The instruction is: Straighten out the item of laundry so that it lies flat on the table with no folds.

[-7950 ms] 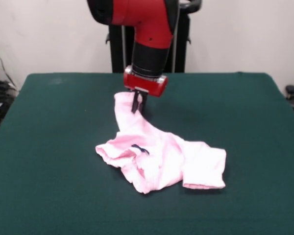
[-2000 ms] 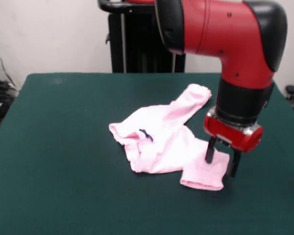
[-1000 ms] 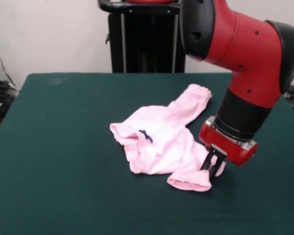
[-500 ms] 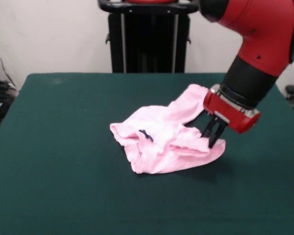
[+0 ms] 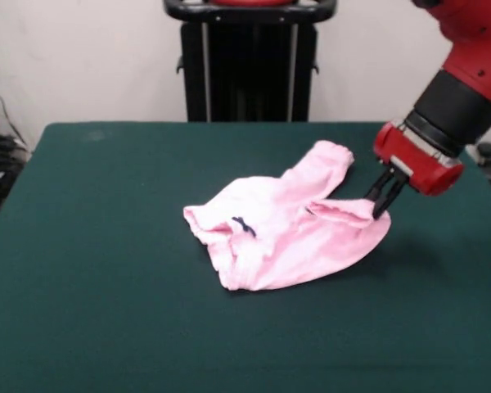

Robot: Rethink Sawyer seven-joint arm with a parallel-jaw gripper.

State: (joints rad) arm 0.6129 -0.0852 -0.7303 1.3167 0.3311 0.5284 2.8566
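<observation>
Only the front view is available. The item of laundry lies near the middle of the bench, slightly toward the picture's right, a pale pink bundle with its tiny dark bow showing at the gathered waistband on the picture's left. One leg points up and away toward the far side, ending in a cuff; it lies flat enough. The other leg is drawn out toward the picture's right, and its cuff end is lifted off the green cloth because the end effector has its fingers pressed together on that edge, pinching the fabric. The arm comes in tilted from the upper right, so the pull runs outward and slightly upward, which looks meant to stretch this leg away from the waistband and take out the fold lying across it. A crease is visible where the held leg overlaps the body. The waistband side is bunched, so I judge the flattening only partly done.
</observation>
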